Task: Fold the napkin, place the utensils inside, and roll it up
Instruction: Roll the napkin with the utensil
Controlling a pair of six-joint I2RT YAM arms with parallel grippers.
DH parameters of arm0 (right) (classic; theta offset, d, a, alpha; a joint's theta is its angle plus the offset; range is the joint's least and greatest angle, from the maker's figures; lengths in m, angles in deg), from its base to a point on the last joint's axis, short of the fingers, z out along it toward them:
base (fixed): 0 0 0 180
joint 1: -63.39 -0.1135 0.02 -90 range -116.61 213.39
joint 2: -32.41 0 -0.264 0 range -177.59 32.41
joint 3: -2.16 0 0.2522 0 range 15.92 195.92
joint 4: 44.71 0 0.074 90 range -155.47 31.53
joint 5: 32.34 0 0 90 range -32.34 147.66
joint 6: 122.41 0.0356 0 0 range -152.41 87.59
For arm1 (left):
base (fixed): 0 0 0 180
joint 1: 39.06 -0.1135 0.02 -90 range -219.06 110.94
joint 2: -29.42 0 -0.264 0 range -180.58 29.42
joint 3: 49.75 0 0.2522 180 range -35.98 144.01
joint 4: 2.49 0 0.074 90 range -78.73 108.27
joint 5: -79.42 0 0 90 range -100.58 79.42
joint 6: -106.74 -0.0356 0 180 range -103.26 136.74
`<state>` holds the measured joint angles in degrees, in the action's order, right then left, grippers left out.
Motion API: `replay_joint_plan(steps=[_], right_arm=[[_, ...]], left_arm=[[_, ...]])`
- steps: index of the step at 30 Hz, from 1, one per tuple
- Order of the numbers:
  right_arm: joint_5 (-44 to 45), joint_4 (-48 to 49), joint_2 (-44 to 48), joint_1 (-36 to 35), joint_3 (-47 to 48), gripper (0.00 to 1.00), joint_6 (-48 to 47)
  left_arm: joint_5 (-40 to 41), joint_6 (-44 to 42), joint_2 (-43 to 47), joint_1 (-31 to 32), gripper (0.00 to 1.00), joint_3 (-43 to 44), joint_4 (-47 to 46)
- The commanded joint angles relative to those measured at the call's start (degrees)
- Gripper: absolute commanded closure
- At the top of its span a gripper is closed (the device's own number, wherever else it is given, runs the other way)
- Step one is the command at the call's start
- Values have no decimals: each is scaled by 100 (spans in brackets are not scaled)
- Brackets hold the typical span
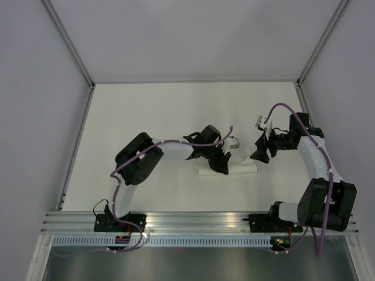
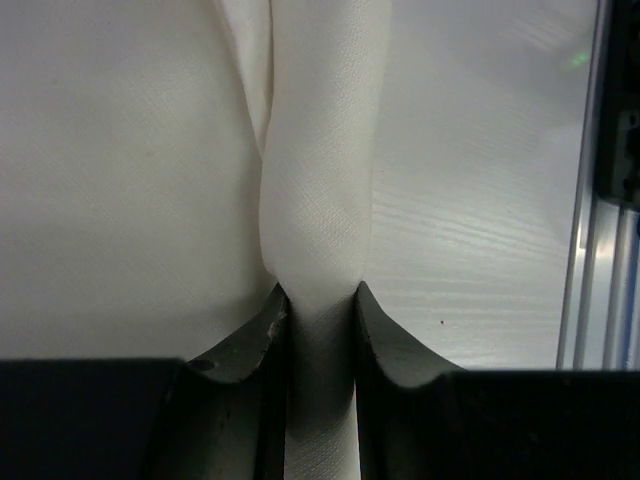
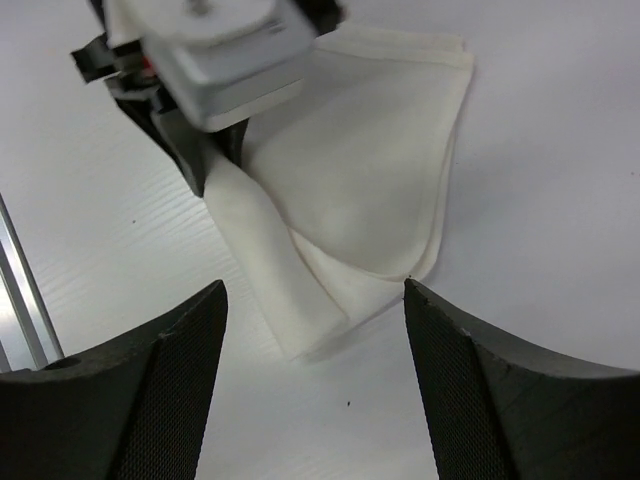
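The napkin [image 1: 243,168] lies at the table's centre as a folded white cloth, with its near edge rolled into a slim roll [image 3: 265,260]. My left gripper [image 1: 221,164] is shut on this roll [image 2: 320,180], which shows pinched between its fingers in the left wrist view. My right gripper [image 1: 259,153] is open and empty just right of the napkin's end. In the right wrist view the folded layers [image 3: 370,170] and the left gripper [image 3: 200,60] lie ahead of its jaws. The knife is hidden.
An aluminium rail [image 1: 199,222] runs along the near table edge and also shows in the left wrist view [image 2: 600,250]. Grey enclosure walls [image 1: 35,117] stand on the left, back and right of the white table [image 1: 176,111].
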<state>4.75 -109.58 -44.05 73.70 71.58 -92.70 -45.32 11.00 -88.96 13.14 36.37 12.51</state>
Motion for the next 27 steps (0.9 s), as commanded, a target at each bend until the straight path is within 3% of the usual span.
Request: replay_joint_plan(steps=[1, 4, 5, 11, 14, 27], right_arm=[[-413, -390, 342, -2, -257, 23, -1089], [-221, -120, 667, -212, -669, 22, -1056], [-107, 378, 764, -309, -801, 22, -698], [1413, 2768, 1695, -1811, -2224, 24, 649], [1949, 3369, 1820, -2549, -2682, 25, 931], [3066, 4487, 1099, -3824, -3052, 29, 1309]], left_arm=[[-691, 459, -711, -236, 98, 198, 1237], [-963, 686, -905, -412, 98, 358, 1344], [-1025, 749, -966, -465, 98, 384, 1353], [-1158, 1039, -1099, -650, 98, 577, 1546], [-1149, 1154, -1230, -659, 98, 762, 1678], [-1175, 1268, -1477, -676, 97, 1035, 1845]])
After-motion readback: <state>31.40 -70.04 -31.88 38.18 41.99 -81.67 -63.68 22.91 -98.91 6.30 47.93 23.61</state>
